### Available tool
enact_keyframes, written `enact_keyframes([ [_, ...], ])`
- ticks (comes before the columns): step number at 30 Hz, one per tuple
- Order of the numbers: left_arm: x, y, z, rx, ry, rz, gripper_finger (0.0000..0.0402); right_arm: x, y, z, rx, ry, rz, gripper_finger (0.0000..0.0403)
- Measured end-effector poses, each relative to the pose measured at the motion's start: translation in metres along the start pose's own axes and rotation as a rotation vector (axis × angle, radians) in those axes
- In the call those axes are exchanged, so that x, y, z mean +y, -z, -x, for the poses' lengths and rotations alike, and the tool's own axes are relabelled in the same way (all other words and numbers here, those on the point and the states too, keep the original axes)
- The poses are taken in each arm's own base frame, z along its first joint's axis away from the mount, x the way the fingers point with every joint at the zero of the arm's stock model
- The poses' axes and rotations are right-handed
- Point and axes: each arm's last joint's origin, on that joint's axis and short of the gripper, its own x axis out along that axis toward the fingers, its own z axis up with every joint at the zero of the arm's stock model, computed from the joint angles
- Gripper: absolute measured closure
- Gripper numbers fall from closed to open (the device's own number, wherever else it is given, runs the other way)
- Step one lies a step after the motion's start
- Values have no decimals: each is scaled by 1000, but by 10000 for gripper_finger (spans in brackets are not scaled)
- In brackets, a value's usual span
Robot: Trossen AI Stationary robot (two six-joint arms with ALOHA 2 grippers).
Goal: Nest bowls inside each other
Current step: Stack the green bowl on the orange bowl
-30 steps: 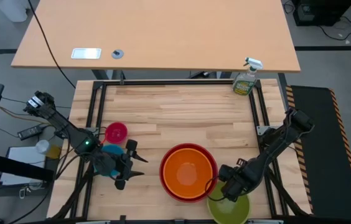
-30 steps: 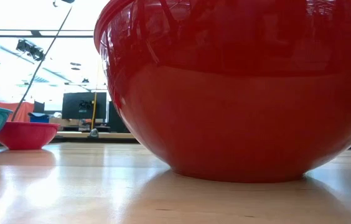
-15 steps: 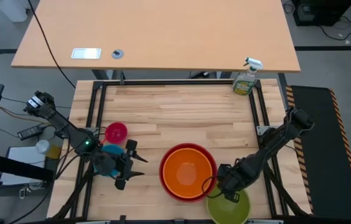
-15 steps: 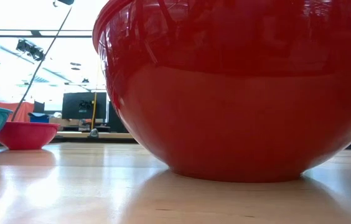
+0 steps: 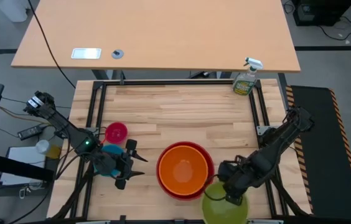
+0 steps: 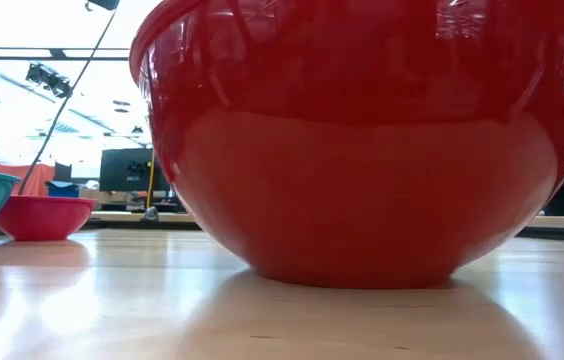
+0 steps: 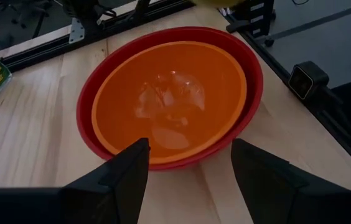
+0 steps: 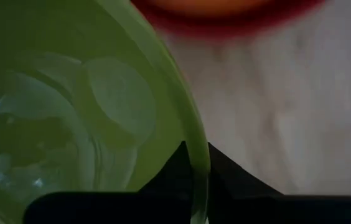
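Observation:
The orange bowl (image 5: 183, 171) sits nested in the red bowl (image 5: 163, 182) near the table's front edge; the red bowl (image 6: 362, 150) rests on its base. My right gripper (image 5: 230, 194) is shut on the lime green bowl (image 5: 223, 208), just right of the red one. At the left, my left gripper (image 5: 133, 165) stands open, pointing toward the red bowl (image 7: 85, 102), with nothing between its fingers. The blue bowl (image 5: 109, 150) lies partly under the left arm, and the pink bowl (image 5: 116, 131) stands behind it. My right gripper pinches the lime green bowl's rim (image 8: 195, 163), on the side nearest the red bowl, with one finger inside the bowl and one outside. The fingers come from above, pointing steeply down. The bowl hangs below them, off the table as far as I can tell.
A green spray bottle (image 5: 246, 79) stands at the far right corner. A black frame (image 5: 94, 106) runs around the tabletop. The middle and far part of the wooden top (image 5: 182, 112) lies bare. Beyond it stands a second, lighter table (image 5: 163, 37).
My right gripper has shut on the green bowl's rim and gone up with it, carrying it slightly toward the red bowl. The red bowl with the orange one has slid a little toward the table's left.

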Motion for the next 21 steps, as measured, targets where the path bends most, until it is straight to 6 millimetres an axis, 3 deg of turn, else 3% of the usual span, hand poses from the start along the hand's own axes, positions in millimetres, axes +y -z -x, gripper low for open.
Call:
enact_keyframes([
  [5,-1,5,1,44,-1,-4,171,-14,-37,10,-308,108,-74,377],
  [9,-3,16,5,150,4,0,171,-28,-73,-2,-384,172,-122,376],
  [15,-7,26,10,233,5,35,171,-43,-130,-44,-297,151,-64,375],
  [21,-14,27,14,231,32,32,171,-63,-152,-85,-112,215,-56,369],
])
